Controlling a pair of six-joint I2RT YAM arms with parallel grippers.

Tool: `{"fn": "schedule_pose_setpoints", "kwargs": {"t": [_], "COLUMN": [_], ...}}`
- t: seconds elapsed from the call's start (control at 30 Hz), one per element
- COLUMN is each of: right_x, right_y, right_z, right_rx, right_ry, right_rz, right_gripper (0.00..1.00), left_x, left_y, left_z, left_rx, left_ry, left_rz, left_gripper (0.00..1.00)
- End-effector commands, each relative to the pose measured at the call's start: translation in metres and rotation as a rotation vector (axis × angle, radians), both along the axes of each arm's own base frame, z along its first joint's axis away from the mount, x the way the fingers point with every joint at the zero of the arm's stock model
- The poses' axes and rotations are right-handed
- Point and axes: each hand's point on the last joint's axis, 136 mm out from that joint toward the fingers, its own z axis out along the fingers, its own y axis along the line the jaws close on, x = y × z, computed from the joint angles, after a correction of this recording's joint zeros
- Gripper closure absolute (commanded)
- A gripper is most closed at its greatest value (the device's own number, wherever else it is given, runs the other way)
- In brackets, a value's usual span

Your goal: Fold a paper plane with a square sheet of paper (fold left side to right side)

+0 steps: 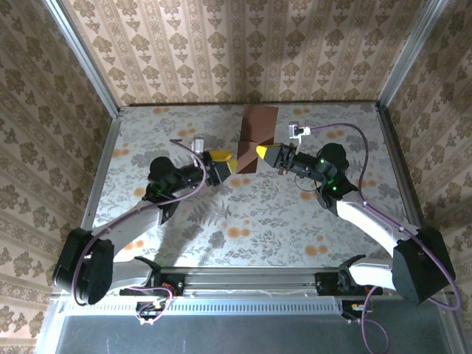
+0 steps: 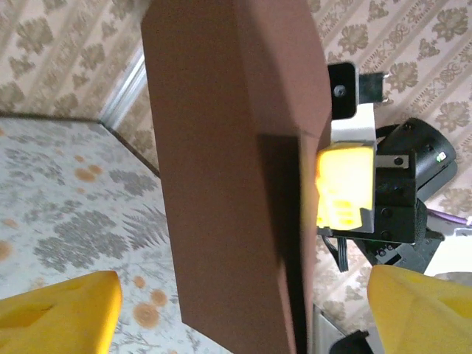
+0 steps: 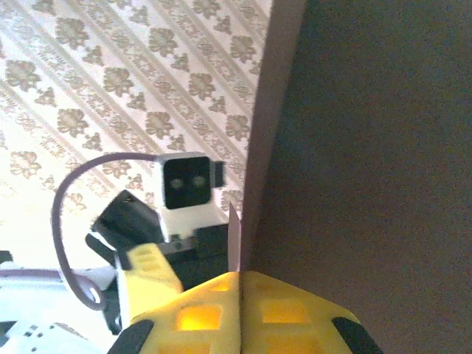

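Right tool (image 3: 240, 284) is pressed together on the sheet (image 1: 259, 124), pinching one edge so the dark reddish-brown paper stands upright above the bench (image 1: 251, 214), towards the far wall. Left tool (image 1: 223, 160) is spread wide, its yellow fingers (image 2: 59, 313) on either side of the sheet and apart from it. In the left wrist view one flap is bent over the rest along a soft line, so the left-to-right fold looks begun but not pressed flat. No point or centre ridge shows. I judge the task early, with this crease to set and every later fold left. Grey ferns and orange blotches cover the bench. Beige patterned wallpaper lines the walls (image 1: 221, 44), with metal posts (image 1: 88, 66) at the corners.
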Motion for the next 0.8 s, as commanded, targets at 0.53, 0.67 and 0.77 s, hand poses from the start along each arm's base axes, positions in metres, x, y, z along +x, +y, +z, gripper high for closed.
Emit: {"fn": "schedule_pose_setpoints", "kwargs": {"t": [0.53, 0.67, 0.77], "right_x": [-0.009, -0.007, -0.005], "right_y": [0.003, 0.001, -0.001], "right_z": [0.007, 0.0, -0.006], "right_rx": [0.007, -0.016, -0.041], "right_ry": [-0.043, -0.031, -0.019], "right_rz": [0.017, -0.007, -0.025], "right_gripper": [0.84, 0.78, 0.75], "left_x": [-0.012, -0.011, -0.01], "left_y": [-0.023, -0.022, -0.021], "left_z": [0.035, 0.035, 0.035], "left_rx": [-0.086, -0.088, -0.088], "left_ry": [-0.043, -0.039, -0.038], "left_rz": [-0.138, -0.135, -0.13], "left_gripper": [0.65, 0.79, 0.88]}}
